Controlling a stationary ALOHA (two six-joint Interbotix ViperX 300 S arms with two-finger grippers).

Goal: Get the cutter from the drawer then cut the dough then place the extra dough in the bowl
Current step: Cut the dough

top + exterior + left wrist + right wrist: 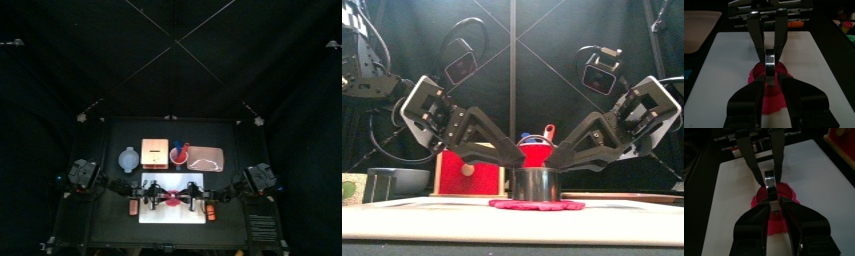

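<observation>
On the white board (171,215) near the front of the desk (112,215) lies a flat piece of red dough (537,205). The round metal cutter (537,184) stands upright right on the middle of it. Some dough sticks out past the cutter on both sides. Both black arms reach down to this same spot. The left tool (516,158) comes in from the left and the right tool (561,158) comes in from the right. Each one is closed tight on the top of the cutter, one across from the other, and their tips are very near each other. Seen close up, the cutter looks like a thin shiny strip pinched between the two pairs of jaws, with the dough under it. Farther back on the desk, just behind the board, things sit in a row. They are the blue-grey bowl (128,159), the wooden box (155,152) with its red front, a red cup (179,153) and a pink tray (205,157).
</observation>
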